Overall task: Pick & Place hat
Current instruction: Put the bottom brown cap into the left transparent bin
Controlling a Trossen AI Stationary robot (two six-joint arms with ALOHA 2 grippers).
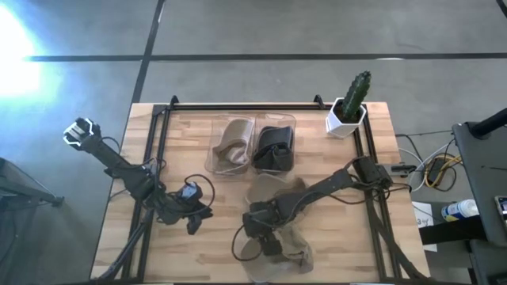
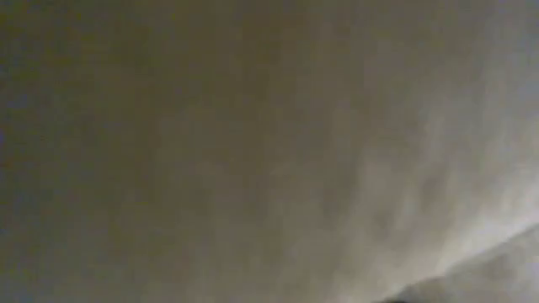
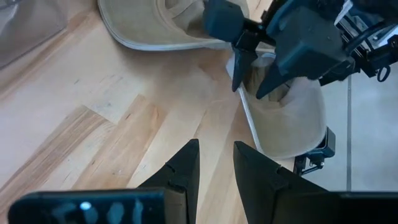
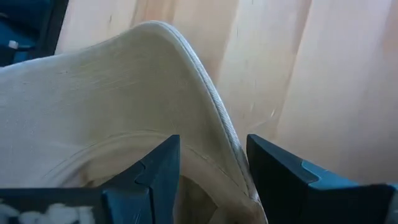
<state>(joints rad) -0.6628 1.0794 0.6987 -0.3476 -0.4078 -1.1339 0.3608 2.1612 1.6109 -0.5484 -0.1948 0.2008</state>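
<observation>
Beige fabric of the hat [image 1: 279, 229] lies spread on the wooden desk [image 1: 198, 253] at the middle of its near edge, crumpled, with part of it hanging over that edge. The right tool [image 1: 266, 235] is down on the hat, and the right wrist view shows its two dark fingers [image 4: 158, 171] either side of a raised fold of the brim [image 4: 205, 118], the stitched edge running up between them; the tool is still open around that fold. In the left wrist view the same tool shows from the side, its fingers pressed into the cloth close to the desk's near edge.

The left tool [image 1: 192, 222] is held up above the desk toward the near left corner, apart from the hat, its fingers [image 3: 183, 168] a narrow gap apart with nothing between them and pointing across bare wood toward the hat.

Near the middle of the far edge stand two clear bins side by side: the left bin [image 1: 230, 144] holds a tan hat, the right bin [image 1: 274, 147] a dark one. A potted cactus [image 1: 352, 103] stands at the far right corner. The low view is filled by pale cloth close to the lens.
</observation>
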